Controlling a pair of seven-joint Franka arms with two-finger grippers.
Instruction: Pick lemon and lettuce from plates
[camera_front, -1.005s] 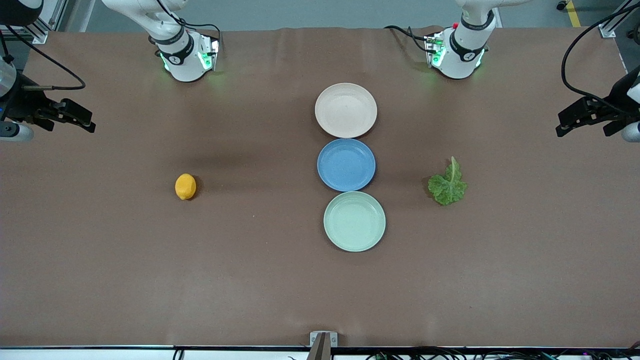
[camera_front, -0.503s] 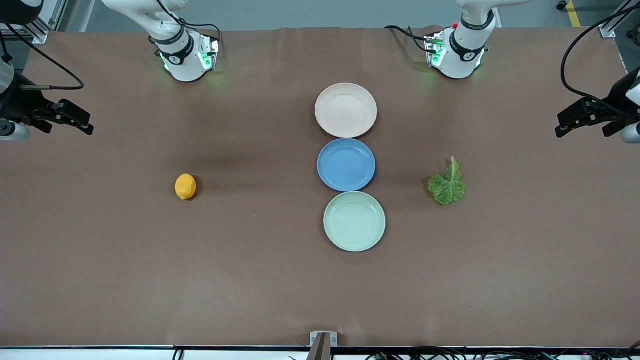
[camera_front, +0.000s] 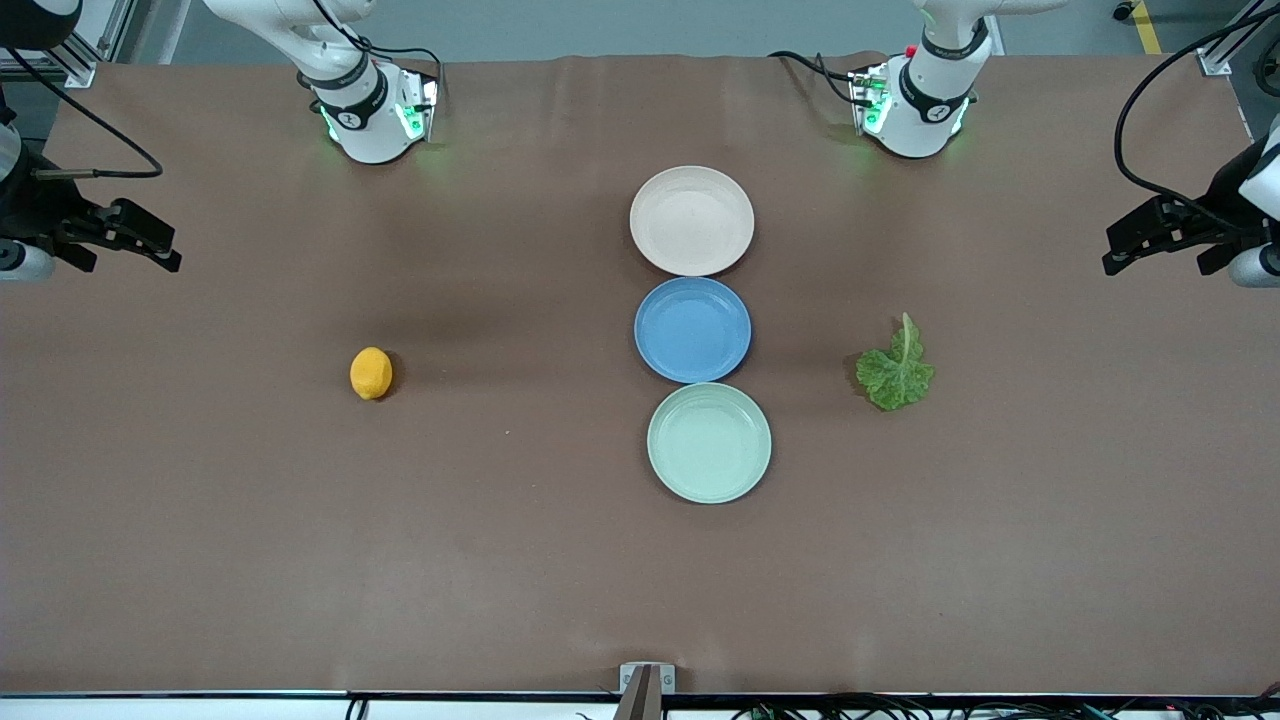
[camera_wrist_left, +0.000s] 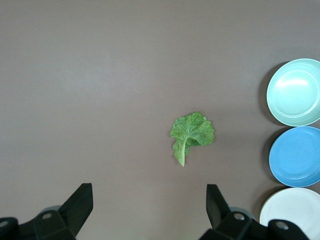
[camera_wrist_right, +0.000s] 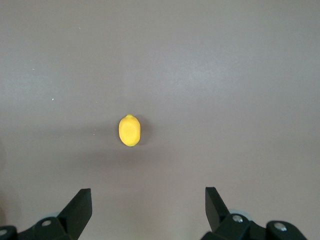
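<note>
The lemon (camera_front: 371, 373) lies on the bare table toward the right arm's end, off the plates. The lettuce (camera_front: 896, 368) lies on the table toward the left arm's end. The pinkish-cream plate (camera_front: 692, 220) and the mint green plate (camera_front: 709, 442) are both empty. My right gripper (camera_front: 172, 250) is open and empty, up over the right arm's end of the table; its wrist view shows the lemon (camera_wrist_right: 129, 130) well apart from its gripper (camera_wrist_right: 148, 202). My left gripper (camera_front: 1112, 250) is open and empty over the left arm's end; its wrist view shows the lettuce (camera_wrist_left: 192, 134) apart from its gripper (camera_wrist_left: 149, 200).
A blue plate (camera_front: 692, 329) sits between the two other plates, the three touching in a row at the table's middle. They also show at the edge of the left wrist view: mint (camera_wrist_left: 295, 92), blue (camera_wrist_left: 296, 156), cream (camera_wrist_left: 290, 212). Brown table (camera_front: 500, 550) all around.
Both grippers have shifted slightly over their ends of the table, still open. The lemon, lettuce and plates have not moved.
</note>
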